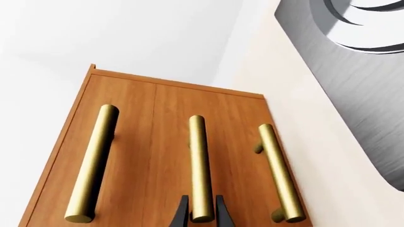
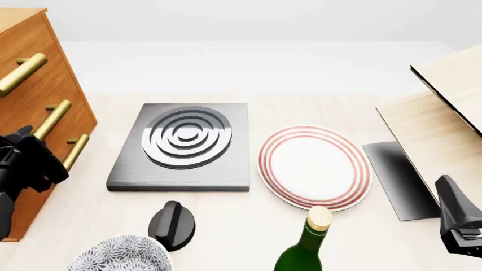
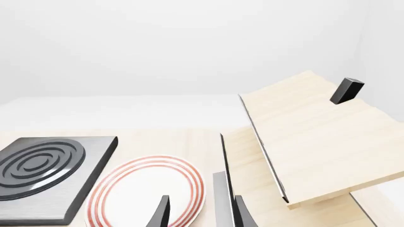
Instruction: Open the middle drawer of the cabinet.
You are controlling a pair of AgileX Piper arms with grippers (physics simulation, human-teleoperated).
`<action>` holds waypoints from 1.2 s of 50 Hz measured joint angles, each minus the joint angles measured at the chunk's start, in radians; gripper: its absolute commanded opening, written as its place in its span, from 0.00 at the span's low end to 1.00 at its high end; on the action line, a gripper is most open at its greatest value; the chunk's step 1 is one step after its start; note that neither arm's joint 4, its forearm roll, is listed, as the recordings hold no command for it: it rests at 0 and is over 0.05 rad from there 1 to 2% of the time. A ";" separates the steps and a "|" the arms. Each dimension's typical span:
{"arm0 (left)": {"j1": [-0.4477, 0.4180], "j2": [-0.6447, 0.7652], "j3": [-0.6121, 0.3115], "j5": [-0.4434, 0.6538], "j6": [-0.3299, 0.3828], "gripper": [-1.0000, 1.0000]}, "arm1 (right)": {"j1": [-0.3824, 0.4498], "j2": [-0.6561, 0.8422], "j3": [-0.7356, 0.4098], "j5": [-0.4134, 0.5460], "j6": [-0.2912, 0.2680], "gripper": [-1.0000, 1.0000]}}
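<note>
A: Where's your target?

B: The cabinet (image 2: 38, 84) stands well to the left of the hob (image 2: 184, 145), and the middle drawer (image 1: 177, 156) is the second of three. Your left gripper (image 1: 202, 213) is already at its handle (image 1: 200, 165) — in the left wrist view the two fingertips sit closed, one on each side of the brass bar's near end, pinching it.

A: How will it handle?

B: By my judgement a stiff wooden box, fairly heavy, sliding straight out. The round brass bar looks smooth and may slip, so grip it squarely near the middle and pull level.

A: Counts?

B: Three drawers, three brass bars, one hob, one striped plate (image 2: 315, 166), one bottle (image 2: 305, 245), one black knob (image 2: 171, 224), one patterned bowl (image 2: 121, 255), some pale boards (image 3: 315, 142).

A: And your right gripper (image 3: 200, 210)?

B: Well right of the hob, beyond the plate's edge — fingers apart, holding nothing
</note>
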 measured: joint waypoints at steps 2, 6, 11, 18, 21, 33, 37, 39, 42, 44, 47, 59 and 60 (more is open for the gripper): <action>0.000 0.000 0.000 0.000 0.000 0.00 | 0.000 0.000 0.000 0.000 0.000 1.00; -0.003 0.000 0.001 -0.002 0.003 0.00 | 0.000 0.000 0.000 0.000 0.000 1.00; -0.009 -0.001 0.002 -0.003 0.007 0.00 | 0.000 0.001 0.000 -0.001 0.000 1.00; -0.022 -0.005 0.005 -0.002 0.018 0.00 | 0.000 0.001 0.000 -0.001 0.000 1.00; -0.029 -0.005 0.007 -0.005 0.025 0.00 | 0.000 0.000 0.000 0.000 0.000 1.00; -0.057 0.001 0.018 -0.033 0.053 0.00 | 0.000 0.000 0.000 0.000 0.000 1.00; -0.064 0.007 0.022 -0.047 0.062 0.00 | 0.000 0.000 0.000 0.000 0.000 1.00; -0.067 0.008 0.023 -0.053 0.066 0.00 | 0.000 0.000 0.000 0.000 0.000 1.00; -0.074 0.011 0.026 -0.061 0.072 0.00 | 0.000 0.000 0.000 0.000 0.000 1.00; -0.079 0.012 0.028 -0.066 0.075 0.00 | 0.000 0.000 0.000 0.000 0.000 1.00; -0.085 0.013 0.030 -0.070 0.081 0.00 | 0.000 0.000 0.000 0.000 0.000 1.00; -0.116 0.005 0.035 -0.071 0.099 0.00 | 0.000 -0.001 0.000 0.001 0.000 1.00; -0.119 0.004 0.035 -0.070 0.100 0.00 | 0.000 -0.001 0.000 0.001 0.000 1.00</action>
